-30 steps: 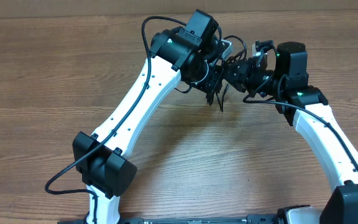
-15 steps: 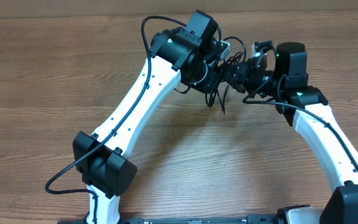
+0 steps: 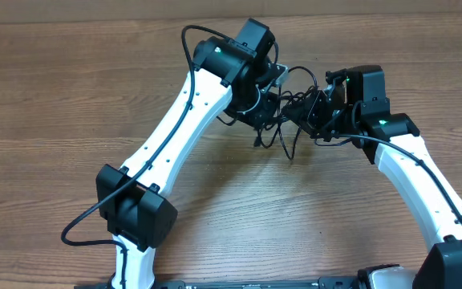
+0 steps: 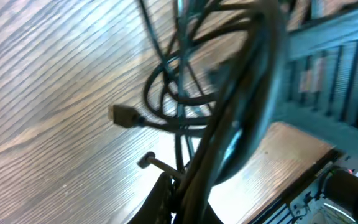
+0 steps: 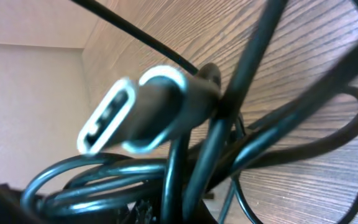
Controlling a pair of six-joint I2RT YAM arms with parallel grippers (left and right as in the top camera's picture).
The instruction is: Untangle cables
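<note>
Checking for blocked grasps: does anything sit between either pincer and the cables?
Nothing visible does. The left pincer and right pincer are both shut on the cables, with the tangle bunched between them. The wrist views show cords, plugs and part of the other pincer close up.

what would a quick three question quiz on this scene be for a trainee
1. True or false: the cables lie untouched on the table.
2. Which sits closest in the right wrist view? A plug B cup C screwdriver
3. Fill in: the left gripper and right gripper are both ___ on the cables.
Key: 1 false; 2 A; 3 shut
</note>
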